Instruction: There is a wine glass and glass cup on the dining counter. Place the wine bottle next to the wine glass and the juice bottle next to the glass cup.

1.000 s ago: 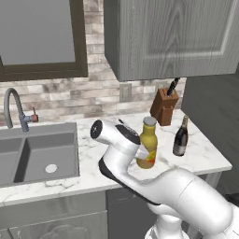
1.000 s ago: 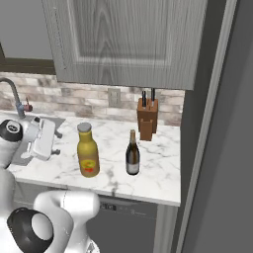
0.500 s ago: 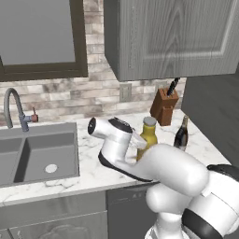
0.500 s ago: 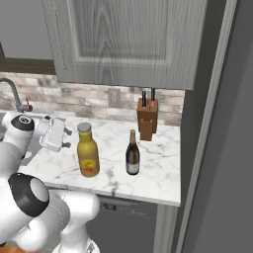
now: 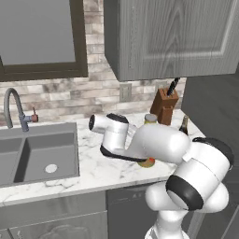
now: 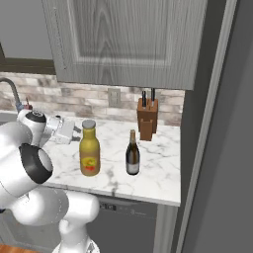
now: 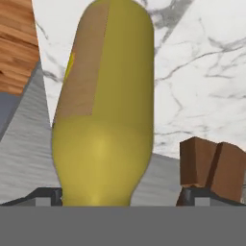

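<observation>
Spread wide, the jaws of the gripper (image 7: 120,194) are still short of the juice bottle (image 7: 103,103), fingertips pointing at it and not yet closed on it, so I judge the grasp only about to begin. That bottle (image 6: 89,148) stands near the front edge of the sink counter (image 6: 158,173), with the wine bottle (image 6: 132,153) just beside it toward the counter's right end and the knife block (image 6: 147,117) behind at the wall. Neither bottle has been lifted, so both placements at the dining counter remain to do.
</observation>
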